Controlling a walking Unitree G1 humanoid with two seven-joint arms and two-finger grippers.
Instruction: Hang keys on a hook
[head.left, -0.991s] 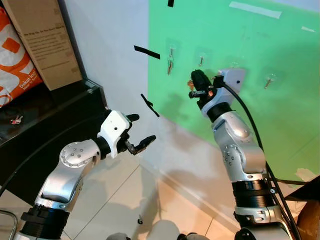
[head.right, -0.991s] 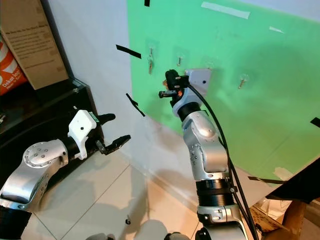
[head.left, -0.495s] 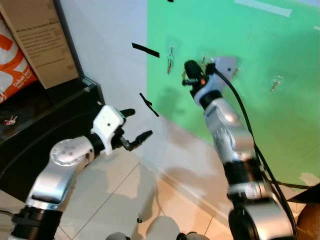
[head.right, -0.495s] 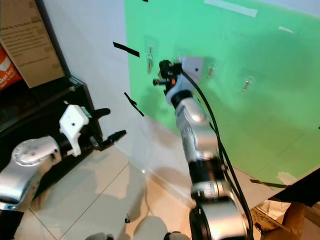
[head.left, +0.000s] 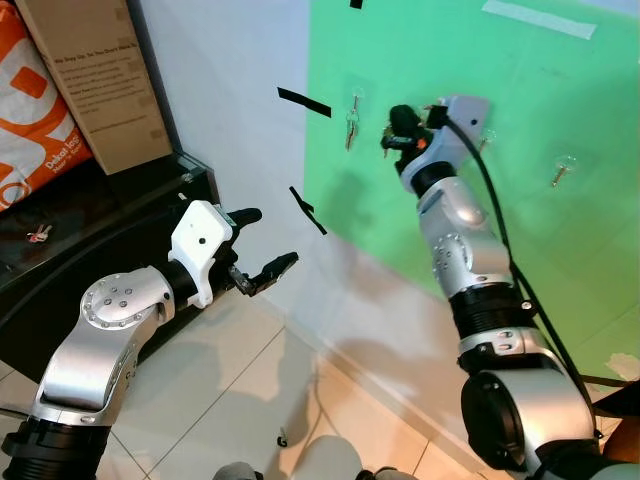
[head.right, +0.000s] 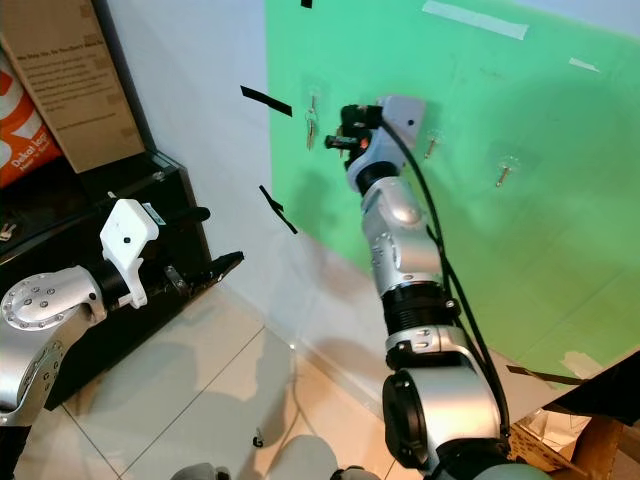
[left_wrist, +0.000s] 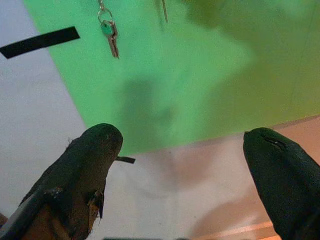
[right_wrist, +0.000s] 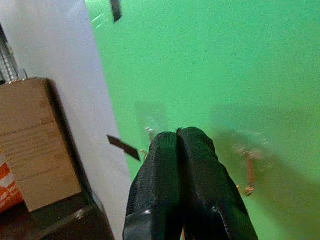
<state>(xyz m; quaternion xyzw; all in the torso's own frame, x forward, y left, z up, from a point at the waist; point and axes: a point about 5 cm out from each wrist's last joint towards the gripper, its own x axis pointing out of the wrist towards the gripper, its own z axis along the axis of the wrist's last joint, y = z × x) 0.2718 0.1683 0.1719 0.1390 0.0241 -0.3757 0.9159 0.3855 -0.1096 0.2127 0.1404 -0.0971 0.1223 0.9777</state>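
Note:
My right gripper (head.left: 398, 125) is raised against the green wall panel (head.left: 540, 250), between the first and second of several clear hooks. Its fingers (right_wrist: 179, 145) are pressed shut, and a small dark bit of the keys (head.left: 385, 140) sticks out below the tips. A bunch of keys with a green tag (head.left: 350, 122) hangs on the first hook, and the second is empty. More hooks (head.left: 562, 170) sit further right. My left gripper (head.left: 272, 236) hovers open and empty, low beside the black cabinet.
A black cabinet (head.left: 110, 210) stands at the left with a cardboard box (head.left: 95, 80), an orange bag (head.left: 25, 110) and a small key set (head.left: 37, 235) on it. Black tape strips (head.left: 303, 100) mark the white wall. Below me is tiled floor (head.left: 250, 400).
My right arm has stretched out, carrying the shut gripper higher and closer to the wall between the first two hooks. The view has shifted a little. The left arm stays about where it was.

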